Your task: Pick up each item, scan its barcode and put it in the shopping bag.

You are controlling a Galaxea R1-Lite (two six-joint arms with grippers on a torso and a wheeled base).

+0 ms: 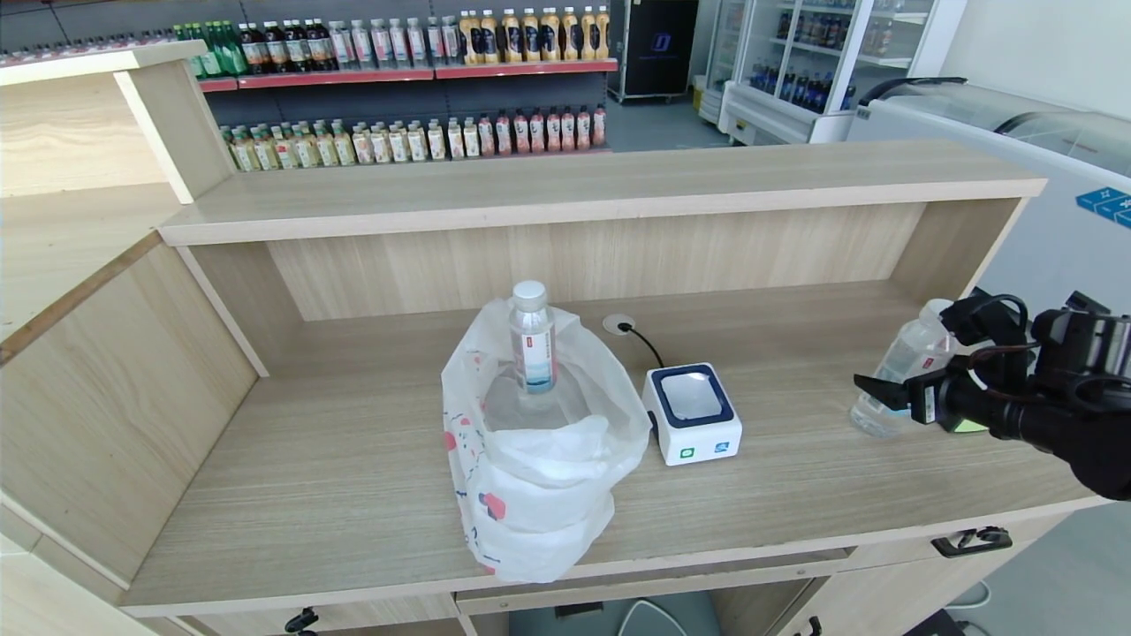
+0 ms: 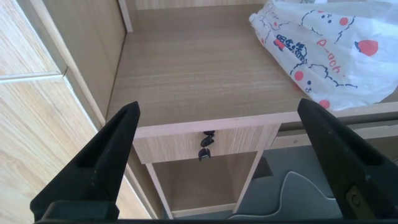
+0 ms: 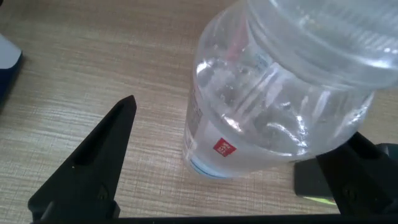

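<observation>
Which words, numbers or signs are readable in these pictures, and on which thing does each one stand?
No text can be read with certainty.
On the shopping bag: blue printed characters, illegible.
On the bagged bottle: label print too small.
On the other bottle: red label mark, blurred.
On the scanner: two small icons, no words.

I see matt wood-grain worktop, thin crinkly plastic shopping bag, clear glossy plastic water bottle, glossy plastic scanner.
</observation>
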